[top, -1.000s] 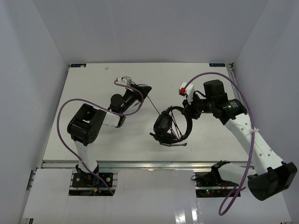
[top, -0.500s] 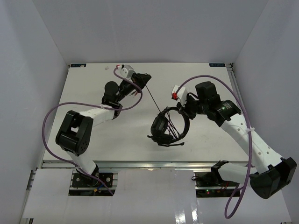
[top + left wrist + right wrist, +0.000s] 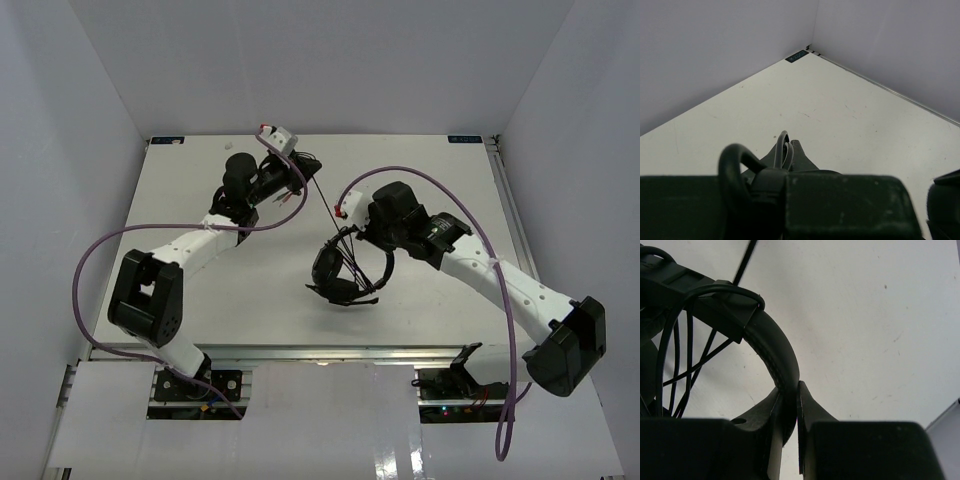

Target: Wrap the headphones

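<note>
The black headphones (image 3: 335, 272) sit at the table's middle, several cord turns wound across the headband. My right gripper (image 3: 358, 240) is shut on the headband (image 3: 775, 355), which passes between its fingers (image 3: 812, 410) in the right wrist view; wound cord strands (image 3: 687, 355) show at the left. The thin cord (image 3: 325, 203) runs taut from the headphones up and left to my left gripper (image 3: 308, 170). In the left wrist view, that gripper (image 3: 786, 150) is shut on a fold of cord (image 3: 781, 145). The reddish plug hangs just below my left gripper.
White walls enclose the white table (image 3: 200, 300) on the left, back and right. Thick purple robot cables (image 3: 90, 270) loop beside both arms. The table's back corner (image 3: 799, 55) shows in the left wrist view.
My left gripper has moved up, stretching the cord. My right gripper has carried the headphones to the left.
</note>
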